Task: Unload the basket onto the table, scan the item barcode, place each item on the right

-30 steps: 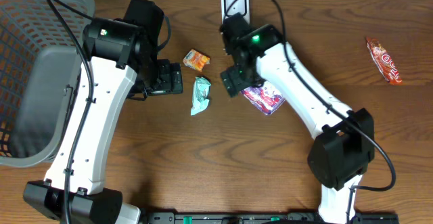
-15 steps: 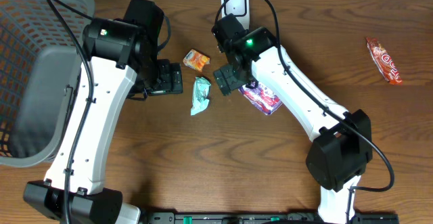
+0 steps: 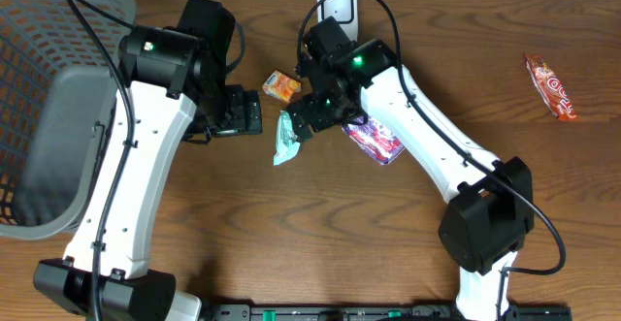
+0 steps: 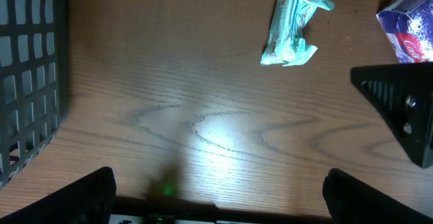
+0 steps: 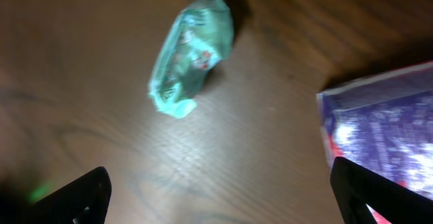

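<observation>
Right claw (image 3: 304,120), wide open and empty, hovers over the green packet (image 3: 287,139), so the pick-up likely needs lowering, then closing.

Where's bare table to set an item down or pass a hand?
Free: the wood between purple packet and red bar; the front centre, below green packet. Crowded: centre back, where orange packet sits close to those two packets.

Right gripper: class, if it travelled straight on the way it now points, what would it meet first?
Probably the green packet, which lies just ahead of the open right gripper in the right wrist view. Depth is unclear, so it could touch the wooden table just short of it instead.
</observation>
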### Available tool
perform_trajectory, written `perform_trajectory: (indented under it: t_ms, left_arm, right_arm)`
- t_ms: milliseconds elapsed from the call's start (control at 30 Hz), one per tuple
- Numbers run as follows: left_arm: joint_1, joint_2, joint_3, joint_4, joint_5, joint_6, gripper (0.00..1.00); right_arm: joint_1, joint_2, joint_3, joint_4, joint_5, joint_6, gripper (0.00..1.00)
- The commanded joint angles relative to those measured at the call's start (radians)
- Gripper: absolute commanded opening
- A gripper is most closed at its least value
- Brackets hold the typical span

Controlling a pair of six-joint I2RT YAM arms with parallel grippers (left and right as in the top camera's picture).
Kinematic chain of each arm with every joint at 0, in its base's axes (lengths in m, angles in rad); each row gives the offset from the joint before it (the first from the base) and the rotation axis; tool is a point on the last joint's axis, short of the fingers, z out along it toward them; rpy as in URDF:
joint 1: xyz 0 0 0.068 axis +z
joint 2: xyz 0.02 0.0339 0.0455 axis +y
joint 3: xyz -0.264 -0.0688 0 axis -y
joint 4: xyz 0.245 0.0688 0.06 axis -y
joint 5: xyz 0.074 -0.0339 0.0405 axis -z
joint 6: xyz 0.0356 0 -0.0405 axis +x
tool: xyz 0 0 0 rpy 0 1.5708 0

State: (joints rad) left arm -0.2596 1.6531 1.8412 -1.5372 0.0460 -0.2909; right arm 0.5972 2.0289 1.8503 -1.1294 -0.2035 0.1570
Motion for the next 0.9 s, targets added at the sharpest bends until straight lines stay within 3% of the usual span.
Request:
perform_trajectory:
  t_ms: [0,400,867]
  left_arm:
    - [0.000,0.006,0.006,-0.002,-0.006,-0.002,0.98]
    - [0.000,0.006,0.006,-0.002,-0.006,-0.001,0.98]
    - [0.000,0.006,0.006,-0.002,-0.006,-0.001,0.98]
  right_arm:
    - [0.029,-0.024,-0.008,-0.010,-0.068,0.014,0.99]
    - [0.096,-0.024,-0.008,0.009,0.075,0.014,0.99]
    - [0.098,-0.024,-0.008,0.045,0.075,0.014,0.99]
